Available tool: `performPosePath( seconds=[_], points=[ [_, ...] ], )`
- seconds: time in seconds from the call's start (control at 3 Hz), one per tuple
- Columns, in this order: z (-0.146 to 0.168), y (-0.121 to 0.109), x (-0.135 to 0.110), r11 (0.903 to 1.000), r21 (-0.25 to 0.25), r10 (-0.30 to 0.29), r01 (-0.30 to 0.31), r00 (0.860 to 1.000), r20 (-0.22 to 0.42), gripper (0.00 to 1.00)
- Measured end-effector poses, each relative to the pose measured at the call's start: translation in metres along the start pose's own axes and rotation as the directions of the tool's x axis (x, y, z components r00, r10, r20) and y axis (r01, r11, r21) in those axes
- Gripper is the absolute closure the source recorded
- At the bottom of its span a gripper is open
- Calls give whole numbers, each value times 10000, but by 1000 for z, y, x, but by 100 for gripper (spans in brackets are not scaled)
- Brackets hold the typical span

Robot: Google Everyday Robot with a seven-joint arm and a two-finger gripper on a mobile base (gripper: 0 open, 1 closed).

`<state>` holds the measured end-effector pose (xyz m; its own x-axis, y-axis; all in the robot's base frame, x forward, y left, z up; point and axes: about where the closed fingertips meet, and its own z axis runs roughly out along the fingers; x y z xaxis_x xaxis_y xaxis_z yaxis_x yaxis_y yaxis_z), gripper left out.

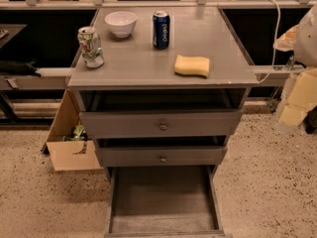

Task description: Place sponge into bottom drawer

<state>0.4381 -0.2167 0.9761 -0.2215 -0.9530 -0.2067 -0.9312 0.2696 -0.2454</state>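
Cabinet (138, 63): grey wood with a flat top and three drawers in its front, standing on a speckled floor (267, 182).
Sponge (191, 65): pale yellow block with wavy edges, lying flat on the cabinet top near its front right corner, touching nothing else.
Bottom drawer (161, 195): the lowest drawer of the cabinet, pulled well out toward the camera; its worn grey floor lies bare between low side walls.
Upper drawers (161, 124): two grey fronts in the cabinet above the bottom drawer, each with a small round knob and a dark gap above it.
White bowl (121, 23): upright at the back left of the cabinet top.
Blue can (161, 29): upright at the back middle of the cabinet top, just right of the bowl.
Green-and-white can (90, 46): upright at the cabinet top's left edge.
Cardboard box (69, 152): on the floor against the cabinet's left side.
Gripper (296, 95): part of a pale, blurred arm shape off the cabinet's right side, well apart from the sponge; whether it is apart or together cannot be told.
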Motion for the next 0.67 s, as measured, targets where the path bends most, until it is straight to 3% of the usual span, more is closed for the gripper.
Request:
performPosePath(
  seconds=[0.33, 0.67],
  points=[
    [0, 0, 0, 10000, 1, 0, 0, 10000, 0, 0],
    [19, -23, -9, 9992, 258, -320, 304, 9972, 669, 0]
  ],
)
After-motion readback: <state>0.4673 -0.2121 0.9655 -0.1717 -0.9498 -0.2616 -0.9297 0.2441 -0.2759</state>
